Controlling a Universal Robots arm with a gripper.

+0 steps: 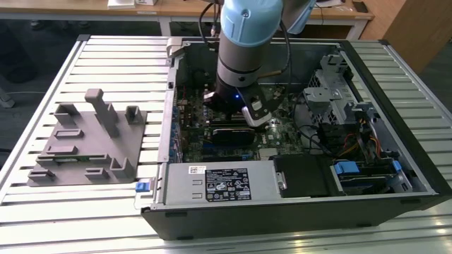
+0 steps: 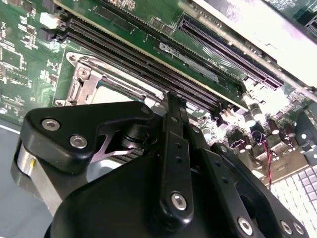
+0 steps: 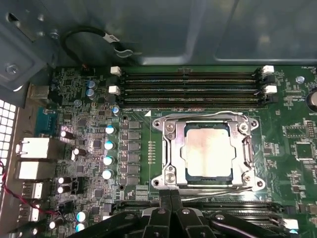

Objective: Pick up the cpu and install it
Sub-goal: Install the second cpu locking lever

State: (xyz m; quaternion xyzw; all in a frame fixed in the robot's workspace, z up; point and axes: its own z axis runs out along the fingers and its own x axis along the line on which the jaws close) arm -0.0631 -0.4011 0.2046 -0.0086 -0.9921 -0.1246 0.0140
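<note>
The cpu [image 3: 207, 150] shows a smooth, shiny silver-white metal top with a soft pinkish sheen, sitting inside a bright bare-metal socket frame [image 3: 171, 148] that glints at its screws. Around it the motherboard [image 3: 287, 144] is glossy green laminate, and at twelve o'clock of the socket the memory slots [image 3: 190, 89] look like matt black plastic with white plastic clips. The gripper [image 3: 171, 196] is matt black, smooth, with polished silver screw heads catching light in both wrist views. In the exterior view the arm [image 1: 247, 32] wears glossy pale-blue plastic over brushed grey metal, the tray [image 1: 88, 140] is dull grey plastic, and the table [image 1: 120, 69] is ribbed, satin aluminium.
</note>
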